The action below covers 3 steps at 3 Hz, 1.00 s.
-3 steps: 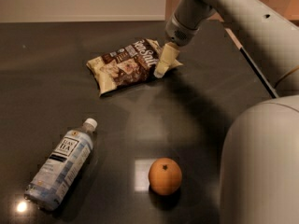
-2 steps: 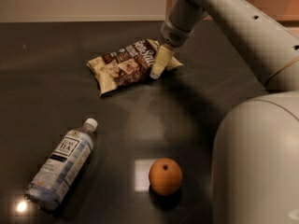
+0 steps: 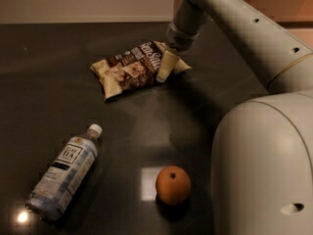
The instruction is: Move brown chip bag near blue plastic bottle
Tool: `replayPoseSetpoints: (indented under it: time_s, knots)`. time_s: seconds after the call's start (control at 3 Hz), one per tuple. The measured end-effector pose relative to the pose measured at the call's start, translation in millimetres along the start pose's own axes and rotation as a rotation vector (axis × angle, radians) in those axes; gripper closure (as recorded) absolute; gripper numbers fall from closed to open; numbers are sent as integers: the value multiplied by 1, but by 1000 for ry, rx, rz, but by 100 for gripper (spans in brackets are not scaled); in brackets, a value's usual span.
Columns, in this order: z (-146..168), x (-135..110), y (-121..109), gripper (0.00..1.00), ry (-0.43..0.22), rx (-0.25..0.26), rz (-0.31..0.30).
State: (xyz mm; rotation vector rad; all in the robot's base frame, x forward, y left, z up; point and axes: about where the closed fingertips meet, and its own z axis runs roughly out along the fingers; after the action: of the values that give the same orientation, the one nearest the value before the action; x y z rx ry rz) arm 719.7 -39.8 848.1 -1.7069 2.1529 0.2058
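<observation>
The robot's cream-tipped hand [image 3: 165,67] is at the right end of the flat, crinkly brown chip bag with cream edges and white script lettering [image 3: 128,71]. The bag lies in the upper middle of the frame on the dark, glossy tabletop [image 3: 44,87]. The hand is down at the bag, touching it or just above it, and I cannot tell from this view whether it is released or clenched on the foil. The small clear plastic bottle with a pale blue label and white cap [image 3: 65,174] lies on its side in the lower left, cap pointing up and right, well apart from the bag.

The step in hand looks like securing the bag's right end. To do it well, the hand should pinch the crimped edge rather than the puffy middle, since foil tends to slip or crumple. It should then lift lightly so the bag trails without folding under.

The route runs down and left over open tabletop between bag and bottle. The round orange fruit [image 3: 172,184] sits at lower centre, right of that line, and the robot's bulky grey body [image 3: 264,170] fills the lower right. The bottle would probably roll if nudged, so the bag is best set down just short of its cap. The tabletop's far edge meets a pale wall [image 3: 83,1] along the top, away from the route.
</observation>
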Motion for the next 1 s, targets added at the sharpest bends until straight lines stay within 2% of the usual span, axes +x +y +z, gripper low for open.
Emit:
replayPoseSetpoints:
  time_s: [0.33, 0.67, 1.0]
  knots:
    - [1, 2, -1, 39, 14, -4, 7]
    - [0, 4, 1, 100, 27, -10, 16]
    - [-33, -7, 48, 100, -1, -46, 40]
